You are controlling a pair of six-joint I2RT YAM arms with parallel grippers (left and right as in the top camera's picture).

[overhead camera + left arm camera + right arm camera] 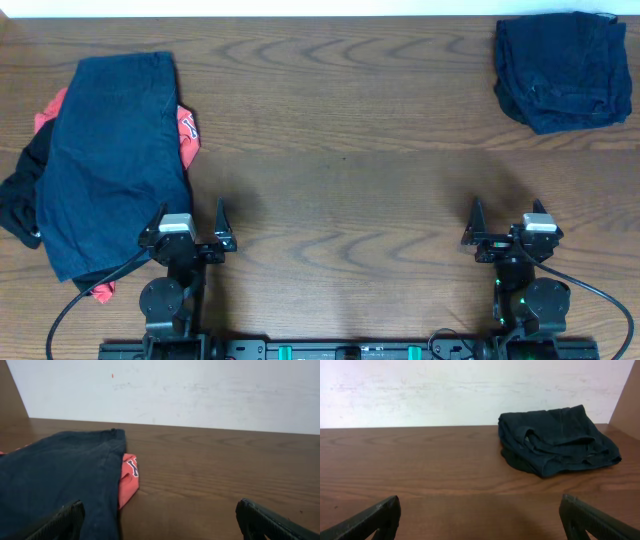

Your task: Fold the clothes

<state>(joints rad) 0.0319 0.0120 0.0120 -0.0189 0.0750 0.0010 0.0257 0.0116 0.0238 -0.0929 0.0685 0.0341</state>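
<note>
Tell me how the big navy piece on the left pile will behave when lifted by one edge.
The navy piece lies draped with soft creases, so it will likely hang limp and sag. It looks thin, so probably light. It overlaps the red-orange garment and a black one, so it may drag them along.

Dark wood-grain table (340, 150) against a plain white wall (445, 390).
The table lies beneath and ahead of the left gripper (191, 218) and right gripper (508, 215). The faintly scuffed wall rises straight ahead of both. A brown panel (10, 390) stands to the left gripper's left. Light is soft and even.
</note>
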